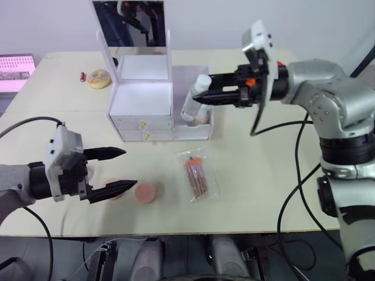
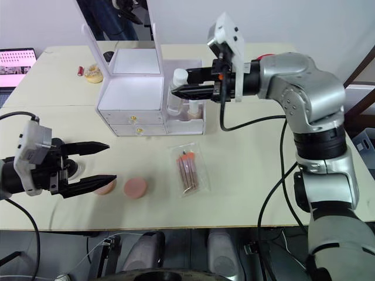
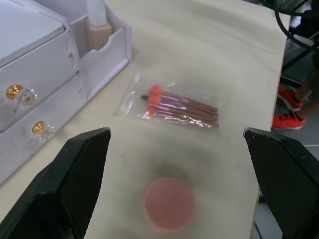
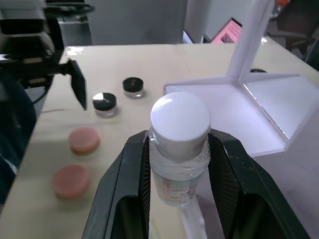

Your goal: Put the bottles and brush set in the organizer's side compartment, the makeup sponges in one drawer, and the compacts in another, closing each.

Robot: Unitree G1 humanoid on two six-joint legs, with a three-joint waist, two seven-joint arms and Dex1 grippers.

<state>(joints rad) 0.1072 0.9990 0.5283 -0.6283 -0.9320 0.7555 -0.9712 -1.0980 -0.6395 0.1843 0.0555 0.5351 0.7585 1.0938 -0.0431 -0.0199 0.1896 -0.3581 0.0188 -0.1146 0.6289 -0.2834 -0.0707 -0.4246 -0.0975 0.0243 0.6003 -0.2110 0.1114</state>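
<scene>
The white organizer (image 1: 143,99) stands mid-table with its mirror lid up and both drawers shut. My right gripper (image 1: 198,96) is shut on a clear bottle (image 4: 178,144) with a white cap, held upright over the side compartment (image 1: 196,130). A beige bottle (image 1: 201,115) stands inside that compartment. The brush set (image 1: 198,177) lies in its clear packet in front of the organizer. Two pink makeup sponges (image 1: 145,192) (image 4: 83,139) rest near the front edge. My left gripper (image 1: 129,168) hovers open just above and left of them. Two black compacts (image 4: 133,85) (image 4: 104,102) sit further left.
Gold knobs (image 1: 142,124) mark the two drawer fronts. At the back left lie a small red item (image 1: 82,76) and a beige round object (image 1: 99,78). A screen (image 1: 14,73) stands past the table's left edge. Cables hang from both arms.
</scene>
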